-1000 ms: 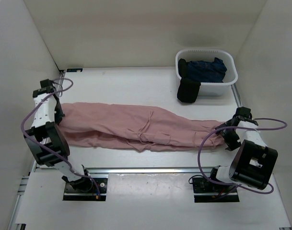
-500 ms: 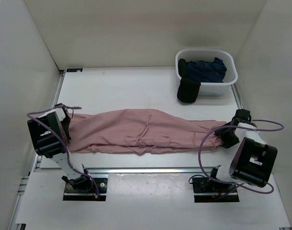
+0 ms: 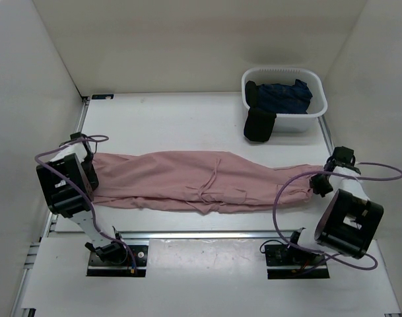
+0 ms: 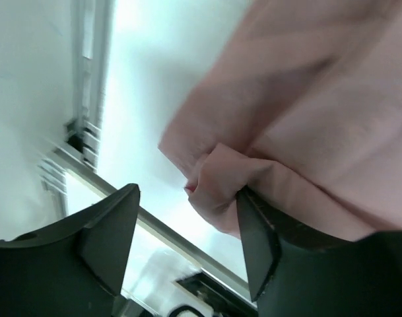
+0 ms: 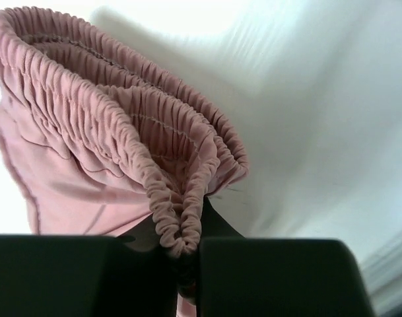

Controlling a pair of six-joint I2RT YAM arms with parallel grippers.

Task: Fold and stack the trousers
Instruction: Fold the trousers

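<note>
Trousers (image 3: 201, 179) lay flat on the table (image 3: 174, 122), drawn out into one long, wrinkled pink strip running left to right across the near half, with one end at each arm. In the top view the cloth looked doubled lengthwise, with creases bunched near the middle.

Right end: the gathered waistband (image 5: 121, 112) was bunched into several folds. The right gripper (image 5: 184, 254) was clamped tight on it, jaws closed with the elastic pinched between them. The wrist view showed the rest of the waistband fanning up and away from the pinch. From above, that gripper (image 3: 321, 183) sat right at the strip's right tip.

Left end: the left gripper (image 4: 187, 195) had its jaws well apart and was gripping nothing. A small folded corner of the trousers (image 4: 319, 132) lay in the gap, against one of the fingers (image 4: 260, 244) and clear of the other. The wrist picture was motion-blurred, so I couldn't make out hem detail. From above, this gripper (image 3: 90, 173) sat at the strip's left tip, mostly hidden by its own arm.

Further out: a white basket (image 3: 316, 105) stood at the far right of the table, well apart from the trousers, holding dark clothes (image 3: 286, 96). One black piece (image 3: 259, 125) hung over its front wall onto the table.
</note>
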